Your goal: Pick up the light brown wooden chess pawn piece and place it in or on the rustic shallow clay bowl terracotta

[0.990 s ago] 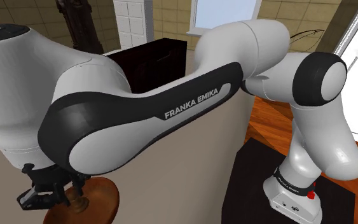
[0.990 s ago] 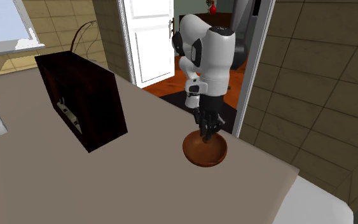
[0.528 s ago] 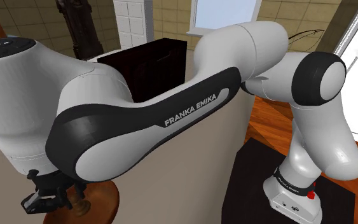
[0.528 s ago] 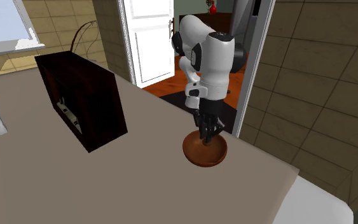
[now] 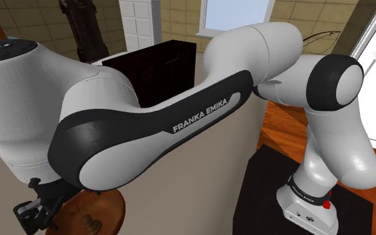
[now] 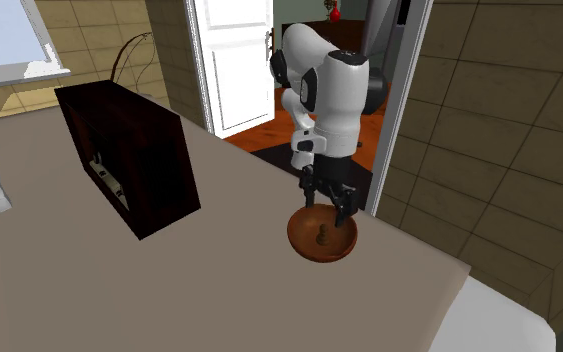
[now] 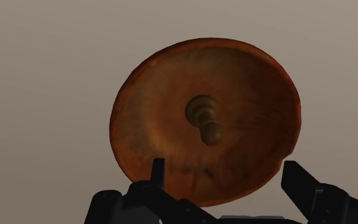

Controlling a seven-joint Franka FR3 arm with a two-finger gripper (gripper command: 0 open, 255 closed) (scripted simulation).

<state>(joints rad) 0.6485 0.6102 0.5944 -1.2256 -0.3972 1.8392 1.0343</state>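
beige tabletop [image 6: 119,290], pawn [image 7: 204,118] in brown bowl [image 7: 145,127], apart beneath wide, empty end effector [image 6: 329,203]

A dark cabinet [image 6: 134,165] stood on the desk [image 6: 219,285], well apart from the end effector [image 6: 329,207]. A white door [image 6: 231,60] stood beyond.

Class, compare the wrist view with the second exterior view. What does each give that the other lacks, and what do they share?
The wrist view looks straight down into the bowl. It shows the pawn near the bowl's middle and the open fingers apart from it. The second exterior view takes in the white arm, a dark cabinet on the table and a white door behind. Both views show the bowl with the pawn inside and the gripper above it, holding nothing.
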